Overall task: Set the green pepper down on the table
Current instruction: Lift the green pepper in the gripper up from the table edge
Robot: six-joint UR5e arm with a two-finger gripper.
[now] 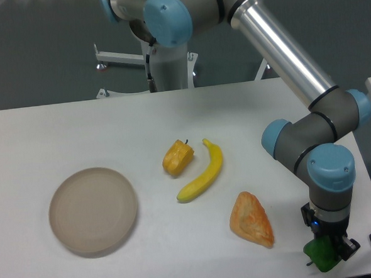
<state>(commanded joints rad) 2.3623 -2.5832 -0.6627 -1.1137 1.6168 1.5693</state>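
The green pepper (320,254) is a small glossy bright-green lump at the front right of the white table (77,126), near its front edge. My gripper (330,251) points steeply down at the pepper and its fingers are closed around it. The gripper's body hides part of the pepper. I cannot tell whether the pepper rests on the tabletop or hangs above it.
A round beige-grey plate (93,211) lies at the front left. An orange-yellow pepper (177,158) and a banana (203,170) lie in the middle. An orange wedge-shaped pastry (251,219) lies just left of the gripper. The table's right edge is close to the gripper.
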